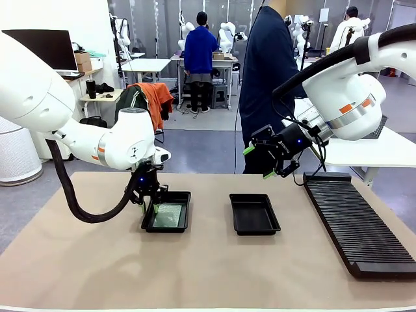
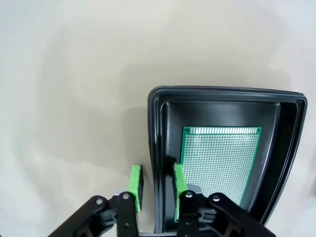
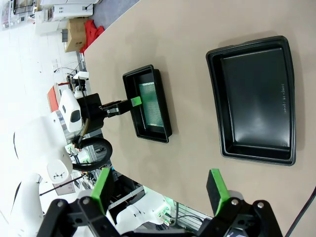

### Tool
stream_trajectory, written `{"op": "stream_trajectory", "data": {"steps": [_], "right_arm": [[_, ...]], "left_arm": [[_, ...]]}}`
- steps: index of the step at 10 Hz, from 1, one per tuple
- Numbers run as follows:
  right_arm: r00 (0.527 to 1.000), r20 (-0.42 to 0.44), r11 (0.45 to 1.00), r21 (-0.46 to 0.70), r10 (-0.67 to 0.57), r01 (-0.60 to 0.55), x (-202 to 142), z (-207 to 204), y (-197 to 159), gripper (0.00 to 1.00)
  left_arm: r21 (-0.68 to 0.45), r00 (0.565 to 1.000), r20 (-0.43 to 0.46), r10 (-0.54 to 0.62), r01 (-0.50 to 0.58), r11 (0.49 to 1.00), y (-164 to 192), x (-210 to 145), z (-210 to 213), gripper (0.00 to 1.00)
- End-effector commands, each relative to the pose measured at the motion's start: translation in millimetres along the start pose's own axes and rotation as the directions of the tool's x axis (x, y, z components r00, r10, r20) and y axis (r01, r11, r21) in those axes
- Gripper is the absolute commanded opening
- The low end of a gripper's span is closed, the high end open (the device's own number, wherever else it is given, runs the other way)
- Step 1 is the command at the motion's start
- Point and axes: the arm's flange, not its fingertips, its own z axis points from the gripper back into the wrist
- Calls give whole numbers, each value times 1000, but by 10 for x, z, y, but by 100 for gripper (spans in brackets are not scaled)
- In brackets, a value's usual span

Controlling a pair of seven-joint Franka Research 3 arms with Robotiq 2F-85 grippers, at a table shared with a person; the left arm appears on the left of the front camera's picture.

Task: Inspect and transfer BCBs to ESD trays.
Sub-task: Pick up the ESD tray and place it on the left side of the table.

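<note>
Left gripper (image 2: 156,174): jaws narrowed but not clamped, astride the left ESD tray's (image 2: 217,95) side wall, outer pad just clear.
BCB (image 2: 219,163): flat on that tray's floor, beside the inner pad.
Right gripper (image 3: 159,176): spread wide, empty, above the table.

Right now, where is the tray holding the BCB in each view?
Front: the ESD tray with the BCB sits left of centre, at the left tool.
Left wrist: the ESD tray sits lower right.
Right wrist: the ESD tray sits upper middle, left of the empty tray.
Shared landmark: the left tool straddling its side wall.
</note>
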Motion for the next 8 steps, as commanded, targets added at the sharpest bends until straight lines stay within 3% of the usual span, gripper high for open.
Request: {"op": "stream_trajectory", "data": {"steps": [1, 2, 3, 4, 5, 6, 8], "right_arm": [[1000, 15, 1000, -18, -14, 14, -1, 12, 15, 100], [1000, 15, 1000, -18, -14, 14, -1, 12, 15, 100], [1000, 15, 1000, -18, -14, 14, -1, 12, 15, 100], [1000, 15, 1000, -18, -14, 14, -1, 12, 15, 100], [1000, 15, 1000, -18, -14, 14, -1, 12, 15, 100], [1000, 15, 1000, -18, -14, 14, -1, 12, 15, 100], [1000, 15, 1000, -18, -14, 14, -1, 12, 15, 100]], "left_arm": [[-16, 1000, 14, 9, -8, 1000, 10, 4, -11, 18], [-18, 1000, 19, 9, -8, 1000, 7, 7, 2, 25], [-9, 1000, 21, 11, -11, 1000, 8, 11, 2, 7], [-12, 1000, 23, 14, -14, 1000, 18, 11, 6, 14], [-15, 1000, 22, 15, -15, 1000, 23, 7, 0, 0], [-18, 1000, 21, 17, -16, 1000, 34, 8, -9, 3], [-20, 1000, 20, 23, -23, 1000, 35, 8, -29, 0]]}}
